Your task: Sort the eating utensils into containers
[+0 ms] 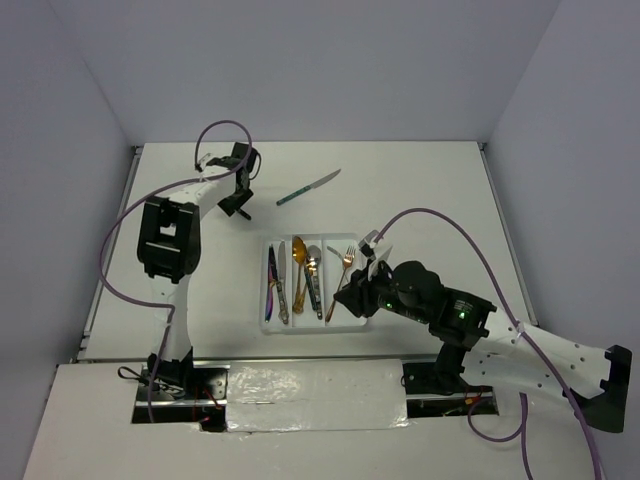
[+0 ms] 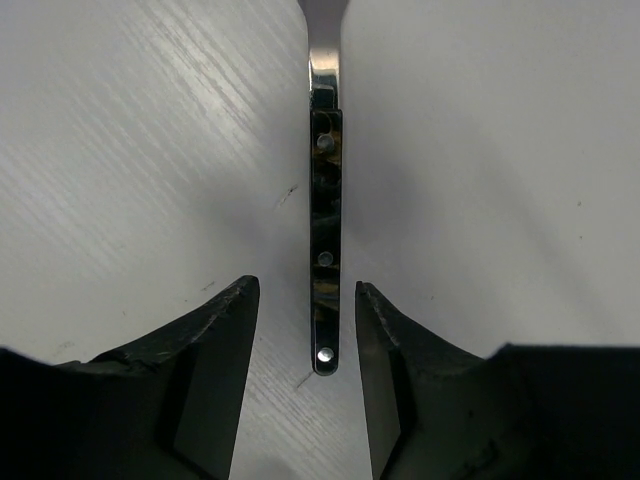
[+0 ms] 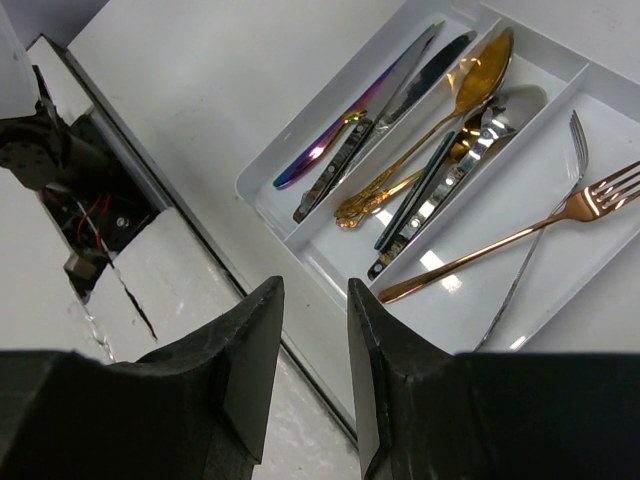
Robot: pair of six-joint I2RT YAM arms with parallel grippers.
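A white surface (image 1: 420, 190) is carrying a white rectangular plastic tray (image 1: 310, 329) with three long compartments. The nine o'clock compartment is holding an iridescent purple knife (image 3: 372, 95) and a silver knife (image 3: 430, 70). The middle one is holding a gold spoon (image 3: 470, 80), a silver spoon (image 3: 510, 105) and a teal-handled piece (image 3: 425, 190). In the three o'clock one, a copper fork (image 3: 480, 255) is crossing a silver fork (image 3: 575, 130).

A teal-handled silver knife (image 1: 308, 188) is lying loose at the tray's twelve o'clock. The left claw (image 1: 242, 205) is hovering at that knife's nine o'clock, half open and gripping nothing. Its wrist view is showing another utensil's black handle in the gap.

The right claw (image 3: 312, 290) is hanging over the tray's five o'clock corner, narrowly parted and empty.
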